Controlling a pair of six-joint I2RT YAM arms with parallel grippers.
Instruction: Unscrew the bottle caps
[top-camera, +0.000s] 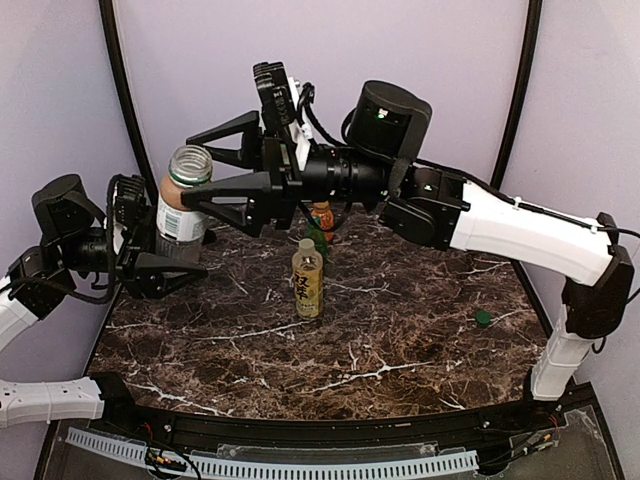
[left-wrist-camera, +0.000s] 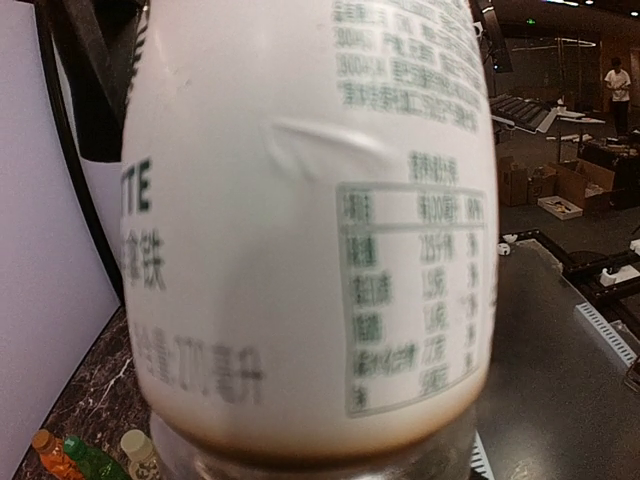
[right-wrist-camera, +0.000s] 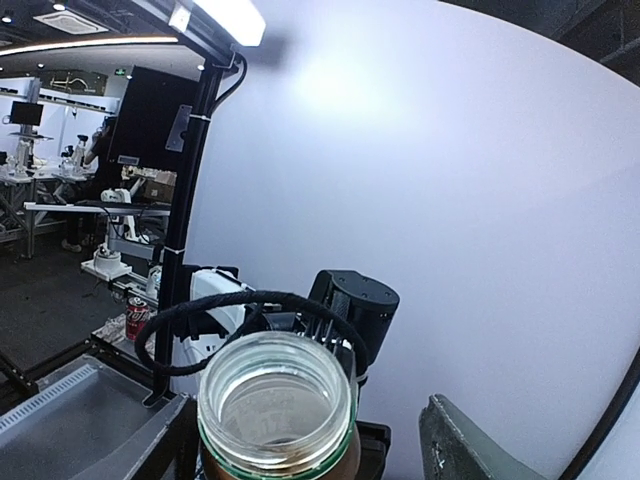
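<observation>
Clear bottle (top-camera: 180, 220), mouth uncapped, pinched by left gripper (top-camera: 172, 255) above marble table (top-camera: 400, 350); right gripper (top-camera: 200, 168) jaws spread near its mouth; green cap (top-camera: 483, 318) well apart

free: table (top-camera: 400, 365) front | obstacles: yellow bottle (top-camera: 307, 283) centre; orange bottle (top-camera: 322, 214), green bottle (top-camera: 314, 240) just behind; green cap (top-camera: 483, 319) right

**Dark marble table inside a lilac booth, workshop beyond**

A dark brown marble table (top-camera: 400, 350) with white veins fills the booth floor. Plain lilac walls (top-camera: 200, 60) close the left, far and right sides. Two black curved poles (top-camera: 125, 90) (top-camera: 520, 90) rise along the far corners. A white perforated strip (top-camera: 300, 468) runs along the near edge. The wrist views show a workshop: cardboard boxes (left-wrist-camera: 565, 185), a person in white (left-wrist-camera: 619, 85), a red can (right-wrist-camera: 136, 318) and a bright ceiling light (right-wrist-camera: 225, 15).
</observation>
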